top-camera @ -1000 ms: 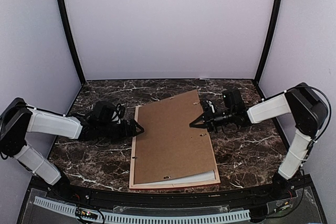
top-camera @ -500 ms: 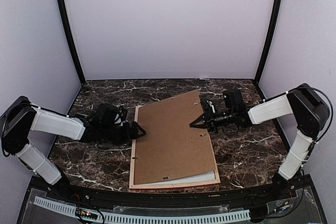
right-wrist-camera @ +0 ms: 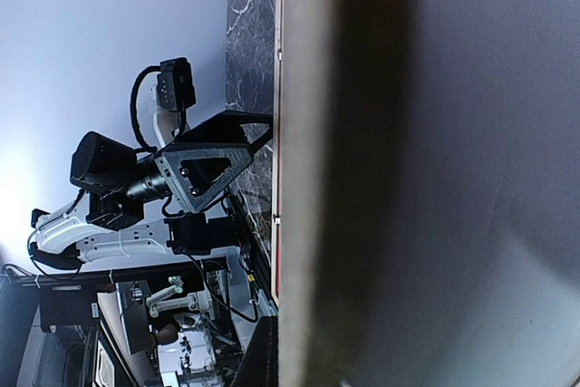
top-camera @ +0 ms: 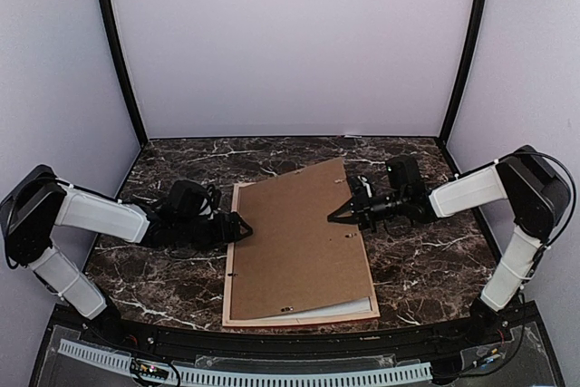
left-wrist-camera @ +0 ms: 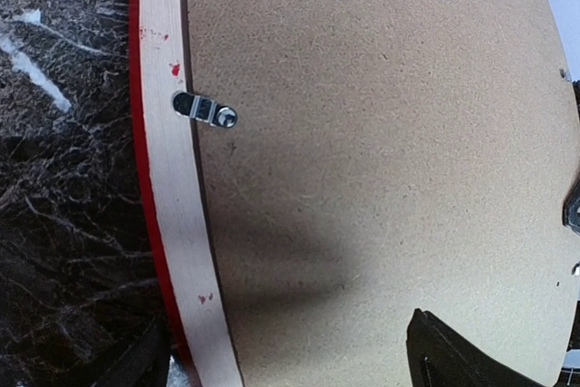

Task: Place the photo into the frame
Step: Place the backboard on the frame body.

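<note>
**Board tilted up over the frame, one gripper on each long side**

The frame (top-camera: 232, 265) lies face down mid-surface (top-camera: 426, 265), its long axis running near to far. The brown backing board (top-camera: 294, 242) leans on it, its left edge along the left rail and its right side held up. The right gripper (top-camera: 337, 216) is clenched on the board's right edge. The left gripper (top-camera: 239, 227) stands released, its jaws spread over the left rail beside a turn clip (left-wrist-camera: 205, 111). The photo's white back shows beneath the raised board.
</note>
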Controlling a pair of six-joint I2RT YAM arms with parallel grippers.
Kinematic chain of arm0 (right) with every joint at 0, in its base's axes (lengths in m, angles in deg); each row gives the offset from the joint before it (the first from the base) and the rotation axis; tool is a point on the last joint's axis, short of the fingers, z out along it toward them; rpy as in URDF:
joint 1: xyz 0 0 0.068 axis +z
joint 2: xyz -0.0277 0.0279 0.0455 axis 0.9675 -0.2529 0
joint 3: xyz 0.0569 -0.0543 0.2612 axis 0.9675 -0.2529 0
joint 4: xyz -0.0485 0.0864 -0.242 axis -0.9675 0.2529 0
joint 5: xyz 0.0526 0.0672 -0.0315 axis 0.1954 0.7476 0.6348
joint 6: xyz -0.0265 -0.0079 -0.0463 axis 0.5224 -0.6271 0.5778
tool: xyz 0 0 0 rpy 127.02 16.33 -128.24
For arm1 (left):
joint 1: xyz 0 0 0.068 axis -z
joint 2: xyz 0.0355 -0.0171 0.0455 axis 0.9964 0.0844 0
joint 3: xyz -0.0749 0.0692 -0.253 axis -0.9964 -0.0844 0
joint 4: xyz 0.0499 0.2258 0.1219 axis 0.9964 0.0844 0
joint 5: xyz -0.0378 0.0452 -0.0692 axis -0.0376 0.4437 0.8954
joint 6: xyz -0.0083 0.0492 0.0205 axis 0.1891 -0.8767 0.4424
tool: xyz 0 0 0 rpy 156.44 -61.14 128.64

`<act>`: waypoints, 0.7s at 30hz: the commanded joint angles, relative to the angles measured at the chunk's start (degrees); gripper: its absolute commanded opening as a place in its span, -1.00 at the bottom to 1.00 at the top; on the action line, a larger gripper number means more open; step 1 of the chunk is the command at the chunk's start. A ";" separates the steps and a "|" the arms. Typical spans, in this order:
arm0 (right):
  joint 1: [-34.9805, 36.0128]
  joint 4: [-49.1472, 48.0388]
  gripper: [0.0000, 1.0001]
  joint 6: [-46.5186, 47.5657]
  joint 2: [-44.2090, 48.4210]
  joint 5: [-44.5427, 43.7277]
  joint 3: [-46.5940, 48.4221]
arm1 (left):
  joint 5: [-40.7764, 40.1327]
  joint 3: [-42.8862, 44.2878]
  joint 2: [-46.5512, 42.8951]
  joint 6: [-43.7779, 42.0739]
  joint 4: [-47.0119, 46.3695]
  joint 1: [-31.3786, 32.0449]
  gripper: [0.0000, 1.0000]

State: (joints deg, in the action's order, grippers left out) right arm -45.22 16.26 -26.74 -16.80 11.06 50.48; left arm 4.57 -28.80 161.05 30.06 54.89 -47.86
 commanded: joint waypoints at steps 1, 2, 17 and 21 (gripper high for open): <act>1.06 -1.82 -1.00 -0.02 1.52 0.26 -0.70 | -0.99 -0.81 0.35 0.28 -0.81 0.39 0.87; 1.07 -1.81 -1.00 0.08 1.39 0.25 -0.70 | -1.02 -0.81 0.31 0.25 -0.81 0.44 0.87; 1.19 -0.30 -0.67 2.28 -1.15 -0.07 0.38 | -2.99 1.13 -3.52 -1.69 3.72 0.49 0.87; 1.25 1.00 -0.57 3.14 -1.36 -0.41 0.80 | -4.26 2.62 -6.18 -2.97 6.33 0.49 0.87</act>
State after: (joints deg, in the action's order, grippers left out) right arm -44.74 17.61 -25.91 -17.67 10.38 50.30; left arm 2.32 -28.45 158.87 29.23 57.67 -47.64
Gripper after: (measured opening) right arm 0.203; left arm 0.934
